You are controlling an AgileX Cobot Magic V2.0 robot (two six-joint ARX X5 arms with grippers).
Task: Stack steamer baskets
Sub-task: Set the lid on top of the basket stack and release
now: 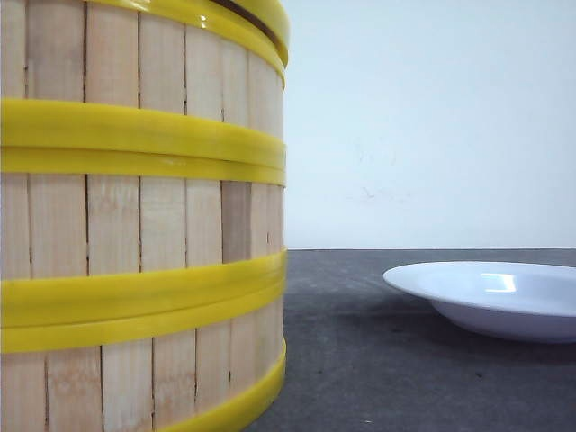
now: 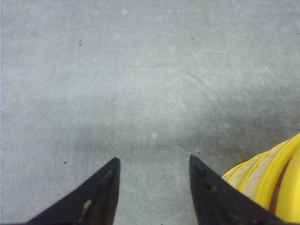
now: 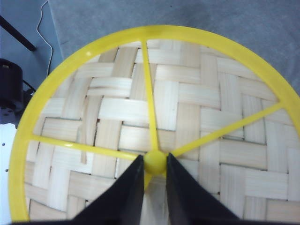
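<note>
Knob [image 3: 155, 161] of lid [image 3: 187, 117] pinched by R gripper [image 3: 154, 165]; L gripper [image 2: 154, 164] open, empty.

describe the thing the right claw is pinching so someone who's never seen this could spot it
Start from the big round woven bamboo lid filling the right wrist view, ringed by a yellow rim. Four thin yellow spokes run inward from that rim and meet at a small round yellow knob. The right claw is shut on the knob; it is the only ball-shaped part, unlike the flat weave and thin spokes around it.
</note>
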